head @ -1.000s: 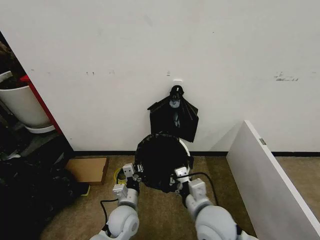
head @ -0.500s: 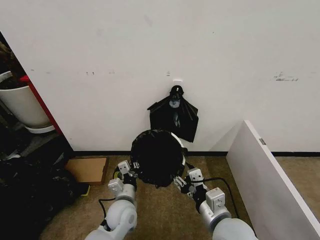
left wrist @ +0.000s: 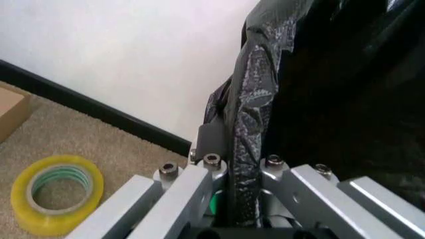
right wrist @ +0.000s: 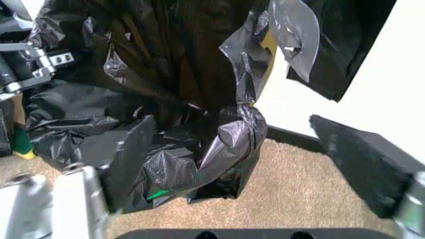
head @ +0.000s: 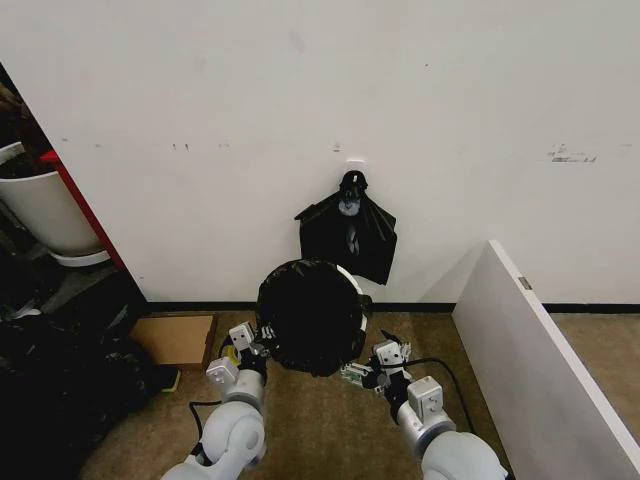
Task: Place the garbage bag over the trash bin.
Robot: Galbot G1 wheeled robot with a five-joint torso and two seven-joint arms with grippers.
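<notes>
Left gripper (head: 250, 350) sits low at the bin's left flank, fingers clamped on a fold of the garbage bag (head: 310, 315), which cloaks the trash bin (head: 347, 276) on the floor by the wall. Right gripper (head: 375, 365), fingers spread wide, empty, bag just ahead.

Both of the robot's arms reached forward and low from the bottom of the head view, elbows bent, wrists angled inward toward each other. The left gripper (head: 252, 347) sat at the left side of the garbage bag (head: 310, 315), its fingers (left wrist: 206, 144) closed tight on a fold of the black film. The right gripper (head: 372, 368) hung just off the bag's lower right edge, its two dark fingers (right wrist: 126, 149) spread wide apart and holding nothing.
</notes>
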